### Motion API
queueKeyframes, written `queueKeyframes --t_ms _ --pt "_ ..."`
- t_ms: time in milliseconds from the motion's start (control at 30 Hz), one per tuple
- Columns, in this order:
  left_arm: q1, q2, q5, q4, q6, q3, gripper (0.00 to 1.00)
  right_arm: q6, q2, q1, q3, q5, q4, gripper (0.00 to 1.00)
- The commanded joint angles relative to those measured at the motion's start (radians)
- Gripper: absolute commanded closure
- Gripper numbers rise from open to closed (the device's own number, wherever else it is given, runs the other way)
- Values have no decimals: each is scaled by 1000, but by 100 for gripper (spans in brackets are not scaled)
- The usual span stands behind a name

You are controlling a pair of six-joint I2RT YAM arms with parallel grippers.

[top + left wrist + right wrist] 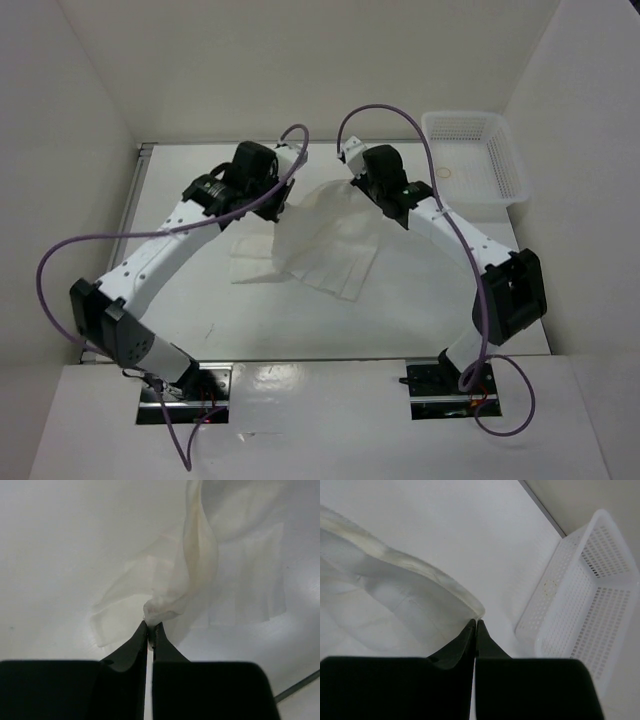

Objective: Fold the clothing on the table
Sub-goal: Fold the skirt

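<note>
Hanging between the two arms, the clothing (322,235) is held up at its far edge, with its lower pleats resting on the worktop (420,310). The left hand (150,626) is pressed together, pinching a bunched corner. The right hand (476,622) likewise pinches the cloth's edge, near the mesh basket (580,590).

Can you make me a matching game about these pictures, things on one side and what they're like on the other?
1 clothing
2 basket
3 cable
4 left end effector

a purple, looping
b far right corner of the table
c shut, pinching the clothing
d white, pleated, partly lifted

Pairs: 1-d, 2-b, 3-a, 4-c
</note>
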Motion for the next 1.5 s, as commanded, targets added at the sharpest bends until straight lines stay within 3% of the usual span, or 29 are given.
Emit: queueKeyframes --t_ms 0,133,267,533,700,1067,1267,1467 --pt "44 -187 -114 249 10 -112 100 42 -141 53 -5 -7 -72 100" --pt "45 -280 -104 216 67 -251 100 66 -239 141 -5 -38 -192 100" --pt "45 -453 26 145 181 -311 100 79 -360 181 23 -217 -342 100" --pt "115 -665 365 -72 401 -278 100 -15 -615 -22 89 -767 -502 100" --pt "186 -702 525 -135 459 -221 100 -53 -664 -126 136 -961 -559 100" --pt "196 -517 599 -66 418 -251 100 -7 -526 -117 55 -884 -441 100" --pt "196 -299 428 55 418 -175 100 20 -321 -85 75 -692 -300 100" --pt "232 -2 271 187 384 -15 100 11 -43 -85 208 -483 -162 100"
